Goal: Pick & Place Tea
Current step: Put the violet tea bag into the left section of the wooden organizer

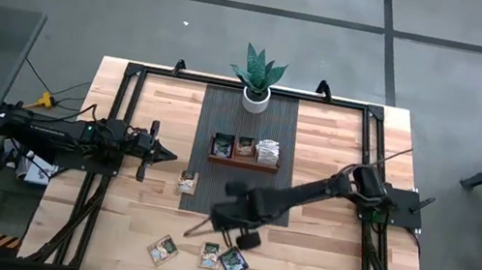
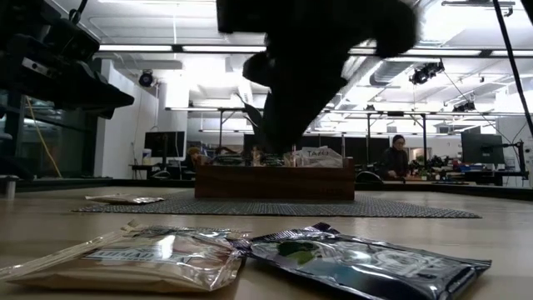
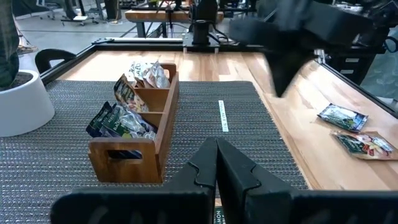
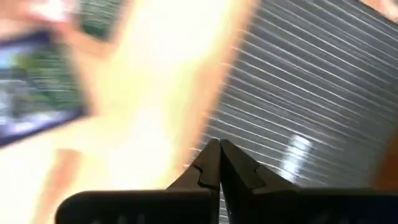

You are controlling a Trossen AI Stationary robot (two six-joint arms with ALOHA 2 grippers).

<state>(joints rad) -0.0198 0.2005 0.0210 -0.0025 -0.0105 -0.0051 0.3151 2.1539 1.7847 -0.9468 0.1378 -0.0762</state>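
Three tea packets lie flat on the wood near the table's front edge: a pale one (image 1: 163, 251), another pale one and a dark one (image 1: 210, 255). One more packet (image 1: 187, 182) lies on the mat's left edge. The wooden tray (image 1: 245, 150) on the mat holds several packets. My right gripper (image 1: 207, 223) hangs above the wood behind the three packets, shut and empty (image 4: 219, 144). My left gripper (image 1: 164, 154) waits at the left of the mat, shut and empty (image 3: 216, 144).
A potted plant (image 1: 258, 77) stands at the mat's far end. The dark ribbed mat (image 1: 225, 113) runs down the table's middle. A black frame (image 1: 131, 87) borders the table. Bare wood lies to the right of the mat. People sit in the room beyond (image 2: 398, 158).
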